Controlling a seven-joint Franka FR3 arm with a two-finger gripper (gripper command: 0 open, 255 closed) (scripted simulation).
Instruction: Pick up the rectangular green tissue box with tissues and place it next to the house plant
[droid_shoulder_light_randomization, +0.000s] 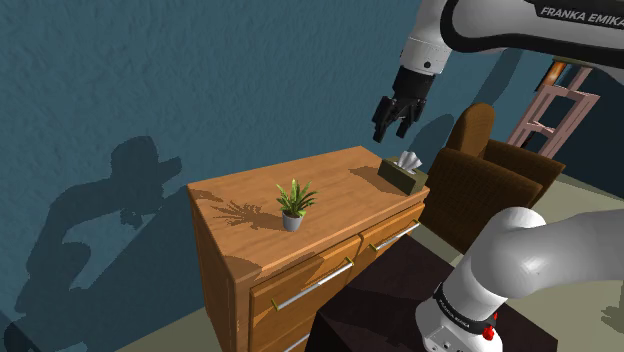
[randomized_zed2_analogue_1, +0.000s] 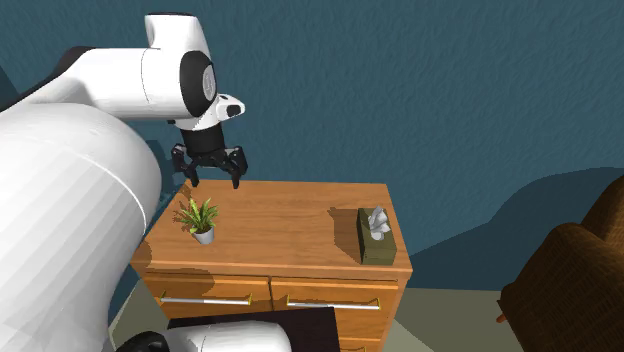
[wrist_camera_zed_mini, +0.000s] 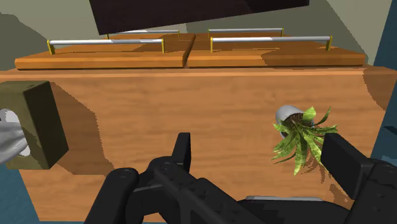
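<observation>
Starting nearest the shoulder camera, the dark stand (droid_shoulder_light_randomization: 375, 300) sits in front of a wooden dresser (droid_shoulder_light_randomization: 340, 182). On the dresser's top, the small house plant (droid_shoulder_light_randomization: 293, 205) stands upright in a pale pot, roughly mid-surface. Farther along, at the end beside the brown armchair (droid_shoulder_light_randomization: 488, 168), lies the tissue box (droid_shoulder_light_randomization: 403, 173). It is olive-green and lies flat, with a white tissue poking out of its top. It sits well apart from the plant and nothing touches it. Above the dresser hovers the gripper (droid_shoulder_light_randomization: 398, 115), its fingers spread wide with nothing between them. Beyond everything is the blue wall (droid_shoulder_light_randomization: 200, 80).

In the wrist view the box lies off to one side of the fingers (wrist_camera_zed_mini: 181, 151), while the plant sits much closer to their line (hardly the target). As I judge it, a straight descent from here would meet bare wood or brush the leaves. Closing on the loose tissue instead of the box's sides would only pull paper free. The box also lies near the dresser's end, so a glancing finger could push it over the edge. A careless set-down could tip the pot.
</observation>
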